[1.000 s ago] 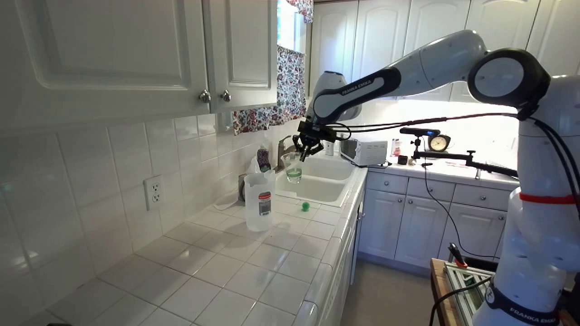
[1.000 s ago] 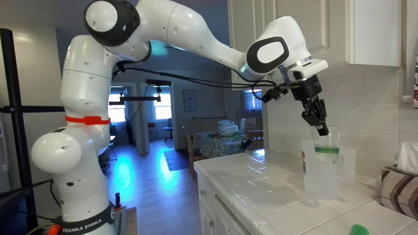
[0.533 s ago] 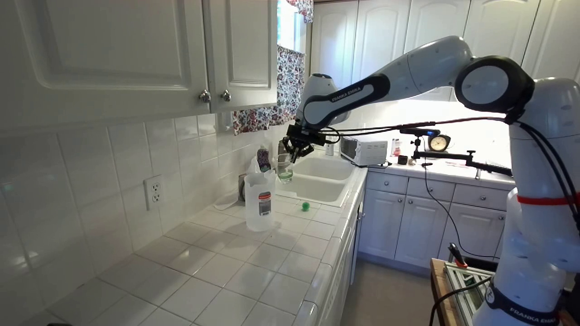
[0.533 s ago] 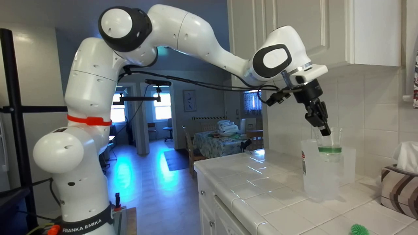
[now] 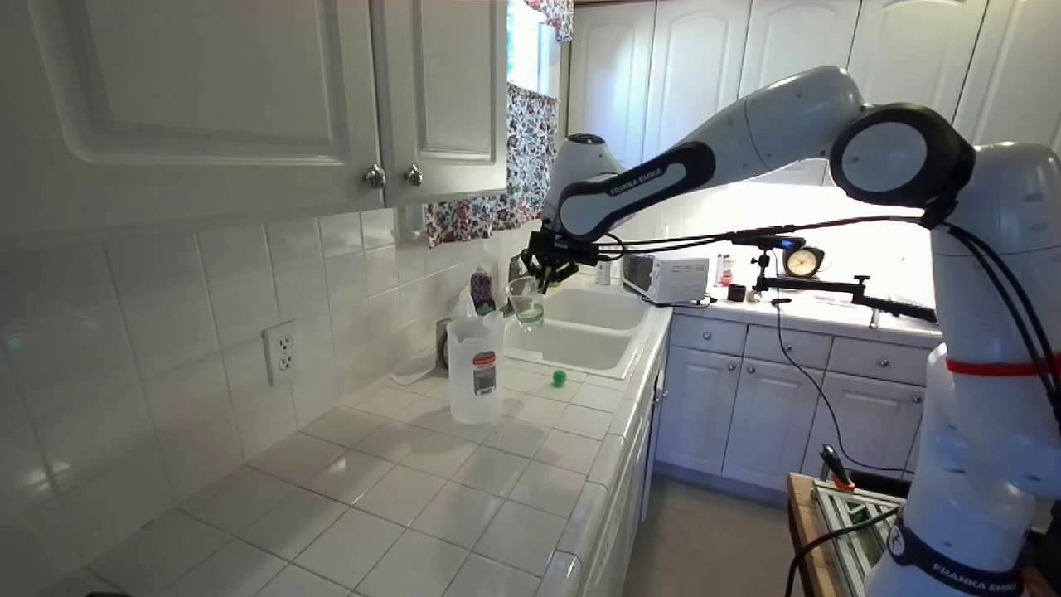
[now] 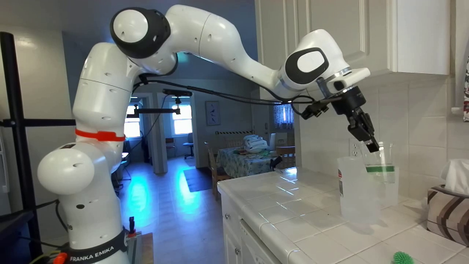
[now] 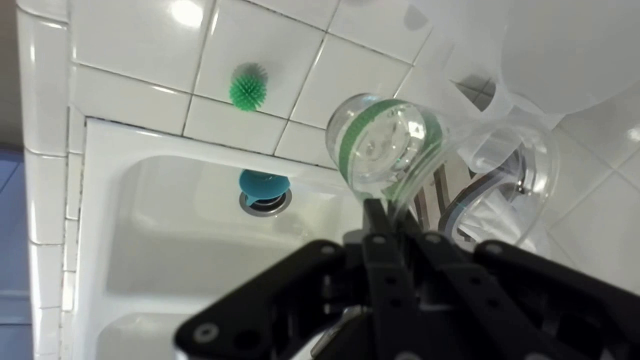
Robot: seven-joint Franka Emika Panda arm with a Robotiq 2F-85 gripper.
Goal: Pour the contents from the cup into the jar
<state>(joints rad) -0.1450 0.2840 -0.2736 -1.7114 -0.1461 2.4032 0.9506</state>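
Note:
The cup, clear glass with a green band (image 5: pixel 529 308), hangs in the air beyond the jar; it also shows in an exterior view (image 6: pixel 381 172) and the wrist view (image 7: pixel 372 135). It tips slightly, mouth toward the wall side. Something clear seems to fill its lower part. My gripper (image 5: pixel 545 284) is shut on the cup's rim, as the wrist view (image 7: pixel 389 210) shows. The jar, whitish and translucent with a red label (image 5: pixel 472 385), stands upright on the counter, apart from the cup in an exterior view (image 6: pixel 357 201). Its wall fills the wrist view's upper right (image 7: pixel 570 55).
A green spiky ball (image 5: pixel 559 378) lies on the counter near the sink (image 5: pixel 572 348). A tissue box (image 6: pixel 449 216) stands near the wall. A teal item (image 7: pixel 264 185) sits at the sink drain. Upper cabinets (image 5: pixel 439 99) overhang the counter.
My gripper has moved left with the cup in an exterior view, closer to the jar, and rightward in the other. The cup has gone from upright to slightly tipped. The jar has not moved.

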